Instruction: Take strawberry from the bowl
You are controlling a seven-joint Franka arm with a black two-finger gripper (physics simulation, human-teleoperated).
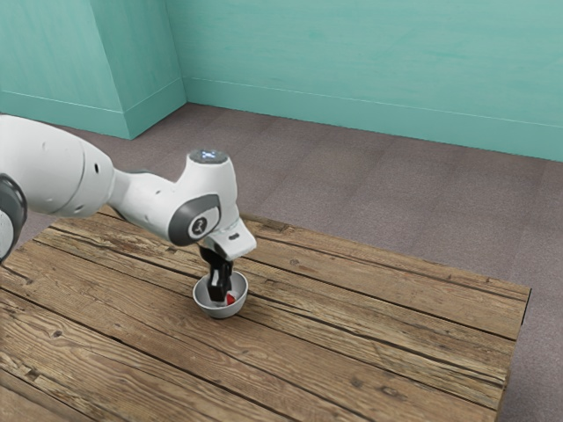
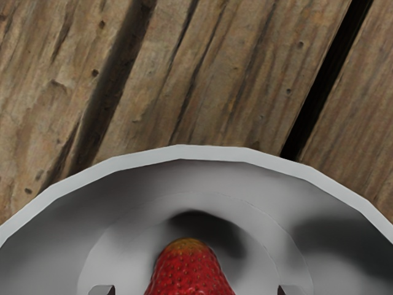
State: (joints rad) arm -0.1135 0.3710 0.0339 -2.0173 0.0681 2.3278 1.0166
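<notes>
My black gripper (image 1: 219, 288) reaches down inside the small grey-white bowl (image 1: 205, 308) on the wooden table. The red strawberry (image 1: 230, 299) lies in the bowl, beside the fingers. In the wrist view the strawberry (image 2: 189, 270) rests near the middle of the bowl, its yellowish end showing, and the bowl's rim (image 2: 212, 153) curves around it. The two fingertips of the gripper (image 2: 195, 291) stand wide apart at the lower edge, one on either side of the strawberry, with gaps between; the gripper is open. The strawberry's lower part is cut off there.
The wooden table (image 1: 369, 343) has long planks with dark gaps and extends toward the exterior view's right, ending at an edge (image 1: 519, 338). Beyond it are the grey-brown floor (image 1: 378, 202) and a teal wall (image 1: 369, 61).
</notes>
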